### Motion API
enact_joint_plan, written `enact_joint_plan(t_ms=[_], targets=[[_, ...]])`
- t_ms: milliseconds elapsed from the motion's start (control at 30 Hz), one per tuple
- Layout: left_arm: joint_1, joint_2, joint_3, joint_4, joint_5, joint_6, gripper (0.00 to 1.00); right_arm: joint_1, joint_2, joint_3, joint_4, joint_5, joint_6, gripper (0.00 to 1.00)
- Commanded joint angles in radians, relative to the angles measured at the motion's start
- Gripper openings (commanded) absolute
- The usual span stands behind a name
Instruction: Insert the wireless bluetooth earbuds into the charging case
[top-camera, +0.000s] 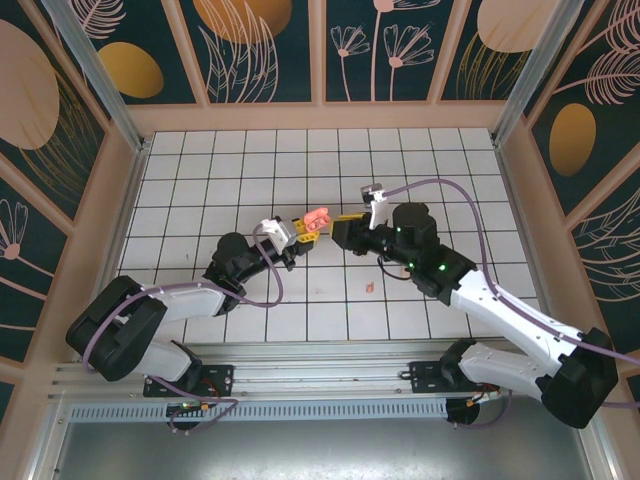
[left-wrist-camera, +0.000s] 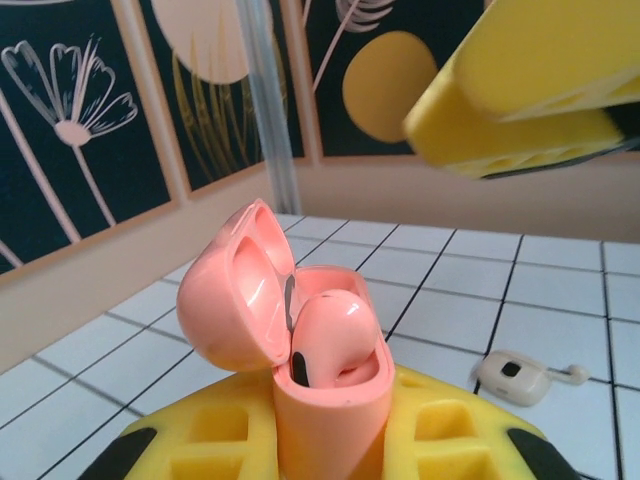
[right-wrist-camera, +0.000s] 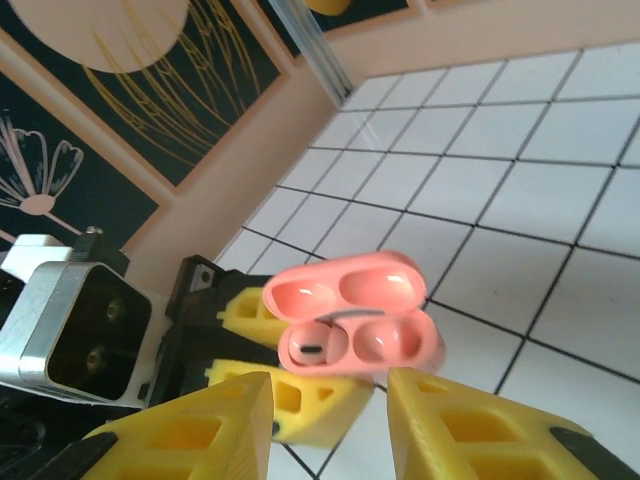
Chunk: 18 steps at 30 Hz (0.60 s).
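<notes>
The left tool gripped the salmon-pink charging case just above the centre of the overhead view and held it off the white tiled bench. Its yellow fingers were closed against the case's lower body. The hinged lid stood open, tipped to the left in the left wrist view. One pink earbud sat in the case, its glossy rounded head rising above the rim. In the right wrist view the case lay at the middle of the frame with the lid thrown back above it; the left-hand well held the earbud, while the right-hand well showed its open hollow. The right tool pointed at the case from the right in the overhead view, close beside it but apart from it, its two yellow fingers parted by a narrow gap and gripping nothing. A small beige rounded object with a dark hole lay on the bench at the lower right of the left wrist view, well apart from the case. Dark panels painted with pale flowers and orange discs walled the enclosure.
</notes>
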Motion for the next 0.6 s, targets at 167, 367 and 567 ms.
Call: enact_joint_plan(t_ms=[167,367,567], targets=[[-0.004,-0.05,-0.057,-0.099,-0.12,0.023,0.07,-0.081,0.069,0.047,-0.399,0.006,0.075,0.37],[-0.004,-0.056,-0.081,-0.097,-0.131,0.007,0.07,-0.124,0.203,0.004,-0.517,0.027,0.057,0.39],[-0.004,-0.058,-0.066,-0.11,-0.115,0.006,0.07,-0.155,0.327,0.016,-0.539,0.006,0.058,0.41]])
